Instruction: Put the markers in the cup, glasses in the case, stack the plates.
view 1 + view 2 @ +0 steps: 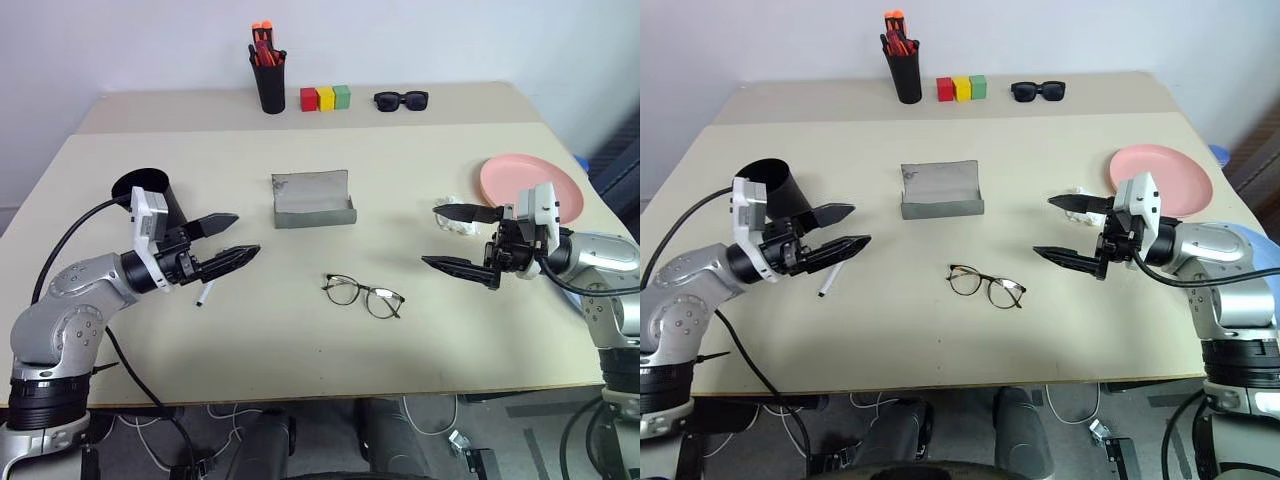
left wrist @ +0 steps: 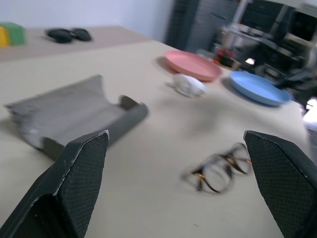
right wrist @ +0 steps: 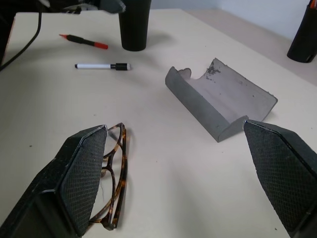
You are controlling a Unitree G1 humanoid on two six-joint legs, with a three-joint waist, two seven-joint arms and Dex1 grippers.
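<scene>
Glasses [image 1: 364, 295] sit closest to you, near the front edge of the counter [image 1: 300, 380], between both arms, closer to the right one. Their long axis runs left to right with a slight skew, lenses flat down, arms folded out toward the far side as best I can tell.

Your left pincer [image 1: 229, 238] hovers with fingers spread wide, nothing in it, pointing in toward the middle. Right pincer [image 1: 452, 239] is the mirror image: spread wide, empty, aimed inward. The glasses lie between them and a bit nearer you than either, and the gap looks smaller from the right one; I'd guess the right one has the cleaner line.

The case [image 1: 313, 200] sits open just beyond the glasses, lid flipped back, its long side roughly parallel to them. So the move is a short carry away from you, nothing in between.

Markers: one [image 1: 205, 293] lies on the counter right under the left pincer, and the right wrist view shows a red-capped one [image 3: 84, 41] further off beside the cup [image 1: 152, 195]. The cup stands just behind the left wrist, so that arm owns those.

Pink plate [image 1: 530, 183] is behind the right pincer, with a crumpled white scrap [image 1: 460, 222] beside it; the blue plate [image 2: 260, 87] lies to the right of it in the left wrist view.

Pen holder [image 1: 268, 75], blocks [image 1: 325, 98] and sunglasses [image 1: 401, 100] line the back, well out of the way.
</scene>
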